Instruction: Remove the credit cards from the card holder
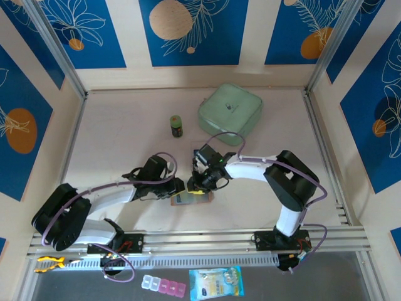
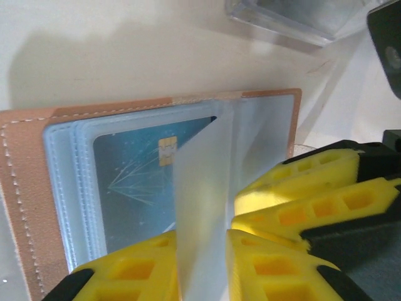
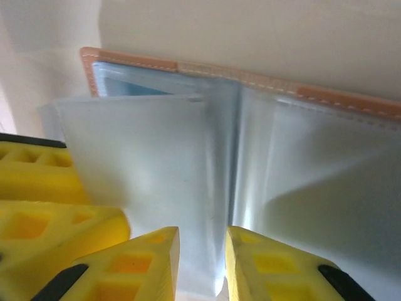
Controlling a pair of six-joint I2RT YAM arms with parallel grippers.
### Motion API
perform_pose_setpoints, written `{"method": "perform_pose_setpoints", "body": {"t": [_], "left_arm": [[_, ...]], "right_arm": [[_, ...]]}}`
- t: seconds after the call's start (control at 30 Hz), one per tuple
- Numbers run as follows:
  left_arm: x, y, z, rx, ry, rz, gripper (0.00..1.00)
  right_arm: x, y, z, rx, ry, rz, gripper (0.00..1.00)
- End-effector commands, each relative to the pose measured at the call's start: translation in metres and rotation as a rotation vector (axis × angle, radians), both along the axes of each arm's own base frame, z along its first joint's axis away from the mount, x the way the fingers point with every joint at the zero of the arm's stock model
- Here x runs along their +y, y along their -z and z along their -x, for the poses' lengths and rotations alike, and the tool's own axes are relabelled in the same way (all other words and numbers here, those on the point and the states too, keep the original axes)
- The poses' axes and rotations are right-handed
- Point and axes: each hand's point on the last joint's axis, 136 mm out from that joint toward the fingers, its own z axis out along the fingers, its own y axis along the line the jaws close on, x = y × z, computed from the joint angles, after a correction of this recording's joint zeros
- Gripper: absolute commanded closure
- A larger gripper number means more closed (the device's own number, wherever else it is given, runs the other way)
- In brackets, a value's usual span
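Nearest, on the grey ledge in front of the arm bases, lie a pill organiser (image 1: 164, 285) with clear and pink cells and a blue-printed sachet (image 1: 216, 282). Past the rail, the two arms reach inward and meet at mid-table over the card holder (image 1: 191, 199), which lies opened flat; from overhead it is a small tan patch half hidden by the grippers. The left wrist view gives the detail: the left gripper (image 2: 200, 241) is part open, with one see-through pocket leaf (image 2: 200, 163) raised off the stack between its fingers. Behind that leaf, a teal credit card (image 2: 141, 182) with a gold chip sits inside a pocket on the wallet's left half. The right gripper (image 2: 241, 210) comes in from the side, its yellow fingers part open near the hinged edge of the same leaf. From the right wrist that leaf fills the middle and runs down between its own part-open fingers (image 3: 276, 269); the card is a thin teal strip at the top corner, under the stitched leather edge. Just beyond the wallet, the left wrist view catches a corner of a clear plastic box (image 2: 294, 15). Farther up the table stand a small green bottle (image 1: 177, 125) and a mint-green zip case (image 1: 230, 114).
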Motion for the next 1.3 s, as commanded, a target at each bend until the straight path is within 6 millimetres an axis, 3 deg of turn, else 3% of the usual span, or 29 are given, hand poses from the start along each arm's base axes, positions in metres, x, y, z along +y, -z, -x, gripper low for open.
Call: {"method": "perform_pose_setpoints", "body": {"t": [0.0,0.27,0.67,1.27], "left_arm": [[-0.011,-0.012,-0.002,-0.008,0.023,0.032,0.77],[-0.017,-0.022,-0.004,-0.022,0.036,0.023,0.77],[-0.037,-0.021,-0.007,-0.014,0.073,0.002,0.79],[-0.079,-0.005,-0.009,0.024,0.139,-0.017,0.74]], "right_arm": [[-0.006,-0.011,0.0,-0.013,0.012,-0.003,0.72],[-0.013,-0.017,-0.002,-0.034,0.026,-0.005,0.72],[-0.036,-0.026,-0.006,-0.07,0.069,-0.017,0.72],[-0.077,-0.041,-0.013,-0.105,0.156,-0.056,0.71]]}}
